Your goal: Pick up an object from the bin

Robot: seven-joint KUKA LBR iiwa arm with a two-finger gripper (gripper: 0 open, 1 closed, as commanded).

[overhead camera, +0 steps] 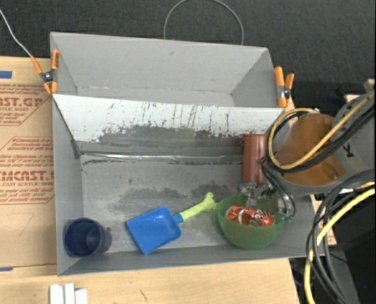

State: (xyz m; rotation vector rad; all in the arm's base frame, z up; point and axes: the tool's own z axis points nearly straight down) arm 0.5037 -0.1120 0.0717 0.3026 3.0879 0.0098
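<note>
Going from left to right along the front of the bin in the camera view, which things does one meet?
Dark blue round plastic cup, blue plastic scoop with yellow-green handle, green round plastic bowl.

arm: pale grey link, rounded orange cover on the wrist, black and yellow cables looped round it, another loop lower down, small dark metal gripper with shiny bits
</note>
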